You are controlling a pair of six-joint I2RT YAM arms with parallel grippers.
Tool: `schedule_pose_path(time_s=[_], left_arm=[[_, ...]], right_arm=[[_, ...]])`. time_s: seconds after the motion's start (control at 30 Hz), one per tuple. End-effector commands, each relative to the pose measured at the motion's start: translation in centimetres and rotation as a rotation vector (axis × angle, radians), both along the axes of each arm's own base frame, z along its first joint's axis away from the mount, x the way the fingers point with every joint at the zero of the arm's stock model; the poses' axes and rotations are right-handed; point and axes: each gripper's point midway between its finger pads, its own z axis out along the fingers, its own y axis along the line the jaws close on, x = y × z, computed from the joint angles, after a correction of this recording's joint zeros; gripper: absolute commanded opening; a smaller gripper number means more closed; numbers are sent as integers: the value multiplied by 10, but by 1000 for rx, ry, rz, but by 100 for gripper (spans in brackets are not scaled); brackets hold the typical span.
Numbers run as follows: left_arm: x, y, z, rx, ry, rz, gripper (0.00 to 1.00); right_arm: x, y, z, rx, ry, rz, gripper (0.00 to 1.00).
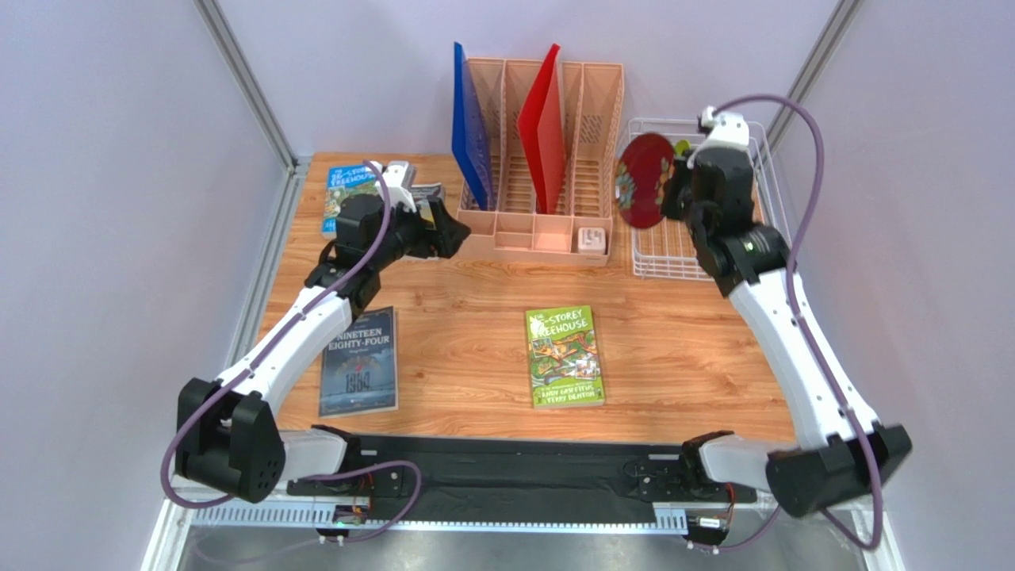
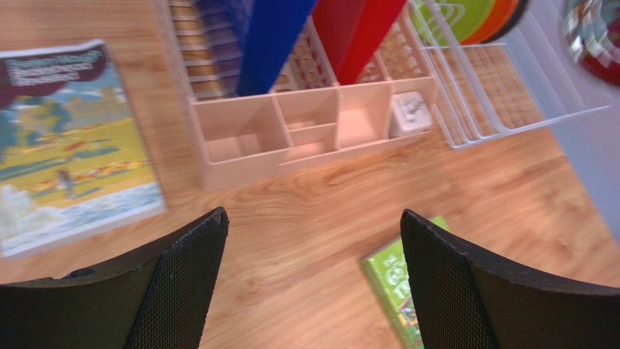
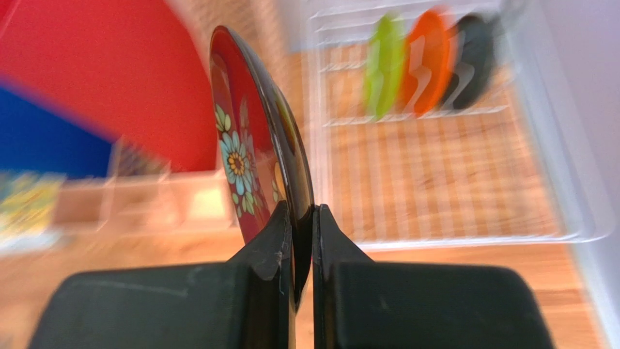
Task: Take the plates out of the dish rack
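Plate (image 3: pixel 244 145), dark red and round with a floral pattern, stands on edge in the air. The right gripper (image 3: pixel 303 218) has its two black fingers pressed together on the lower rim. From above, the plate hangs over the left side of the white wire dish rack (image 1: pixel 667 256), close to the pink slotted plastic organiser (image 1: pixel 536 226).

Three more small round plates stand upright in a row at the far end of the rack, side by side: a lime green plate (image 3: pixel 383 65), an orange plate (image 3: pixel 429 62) and a dark teal-grey plate (image 3: pixel 473 51).

Across the wooden table (image 1: pixel 691 345), the left gripper (image 2: pixel 313 218) hovers with its fingers spread wide and nothing between them. It sits in front of the organiser's left end. The organiser holds a blue folder (image 1: pixel 471 125) and a red folder (image 1: pixel 546 125), both upright.

Four books lie flat on the table. A green paperback (image 1: pixel 564 355) is near the middle, a dark-covered book (image 1: pixel 360 361) lies to the left, and a blue-covered book (image 1: pixel 346 196) sits at the far left corner, partly under the left arm, with another book beside it.
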Motion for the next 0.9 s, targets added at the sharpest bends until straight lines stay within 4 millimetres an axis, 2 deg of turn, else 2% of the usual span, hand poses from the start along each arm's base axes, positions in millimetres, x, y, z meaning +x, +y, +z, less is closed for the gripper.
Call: schedule_pose_path(time_s=[0.0,0.03,0.07,0.1,0.17,0.23,0.3,0.33,0.37,0.53,0.7,0.77,0.87], left_arm=[[-22,-42,0,-225,84,-195,93],[-22,-49,6,-298,88,-215,91],[-26,-53,-3,-330,116,-235,91],[-30,-60,5,-374,91,-287,90],[-39,-68,-10,-450,175,-320,88],[-41,-73,-8,-513,176,-346,87],[-47,-79,-13,-538,187,-370,87],[-50,-81,-16,-548,193,-377,87],[-56,-86,-22,-561,218,-384,87],[-68,-103,-36,-568,234,-400,87],[-77,-125,-30,-574,226,-460,83],[-80,-134,-26,-575,216,-477,78],[-83,-144,-26,-572,225,-505,54]], right_arm=[[-49,76,-25,362,31,346,0],[-57,84,-25,417,22,375,0],[-62,90,-31,451,29,406,0],[-72,99,-36,489,25,458,0],[-80,110,-37,565,22,503,0],[-94,120,-49,610,57,554,0],[-100,129,-49,653,55,596,0],[-103,132,-59,668,77,604,0],[-106,137,-56,694,72,631,0],[-108,149,-72,741,109,656,0],[-104,163,-81,752,139,696,0],[-102,168,-78,761,135,721,0],[-100,174,-79,774,146,751,0]])
